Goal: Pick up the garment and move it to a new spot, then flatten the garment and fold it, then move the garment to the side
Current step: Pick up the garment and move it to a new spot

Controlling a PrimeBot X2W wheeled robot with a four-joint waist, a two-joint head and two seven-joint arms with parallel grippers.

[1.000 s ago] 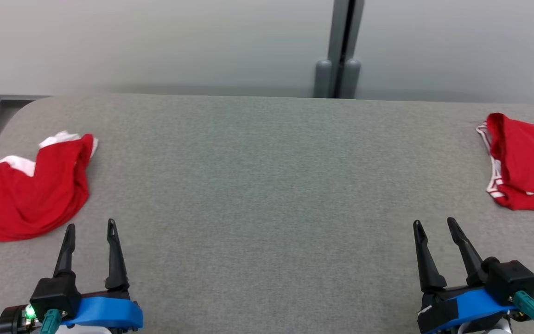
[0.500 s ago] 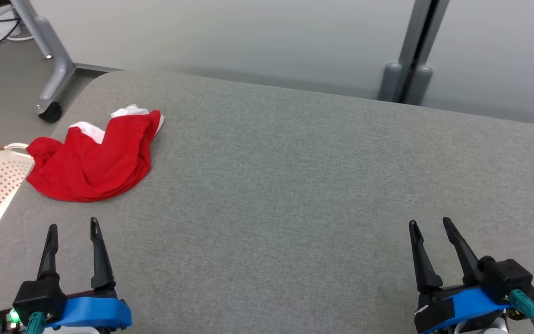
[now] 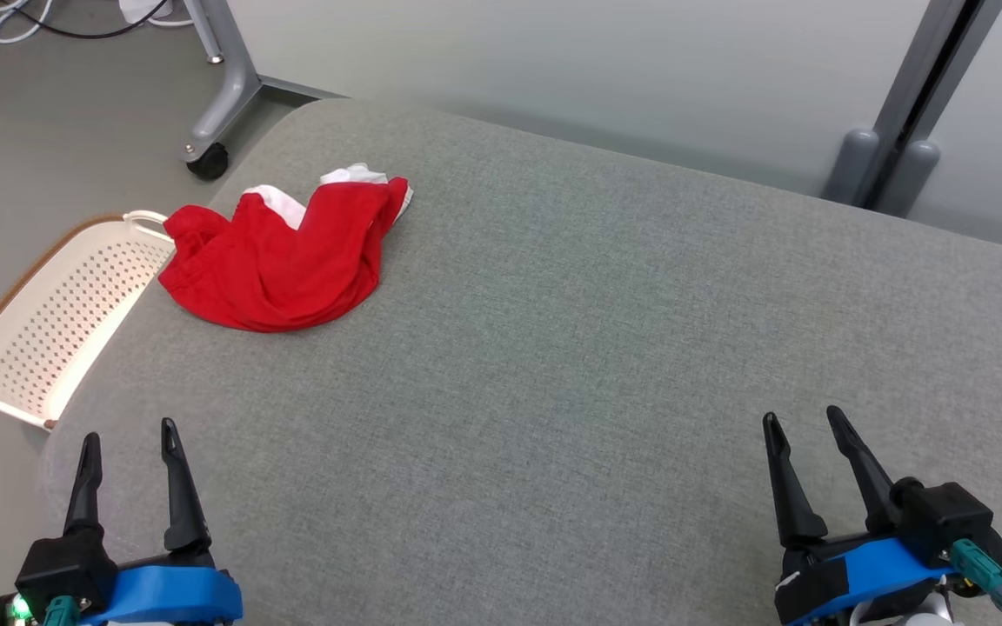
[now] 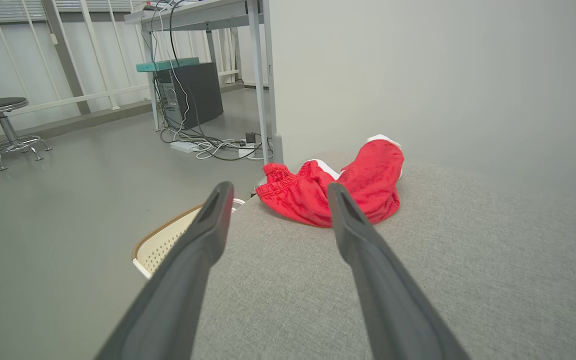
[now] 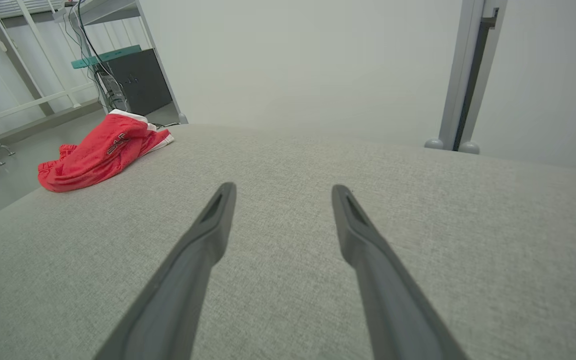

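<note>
left gripper: hangs released at the near left corner of the grey padded table, fingers apart, grasps nothing. right gripper: likewise released and empty, low over the table's near right side, well apart from the left one. red garment with white trim: lies crumpled by the table's far left edge, well ahead of the left gripper, touched by neither. white perforated basket: sits on the floor just beside the table's left edge, near the garment. beyond it, a caster wheel under a grey frame leg; at far right, a grey post against the wall.
</note>
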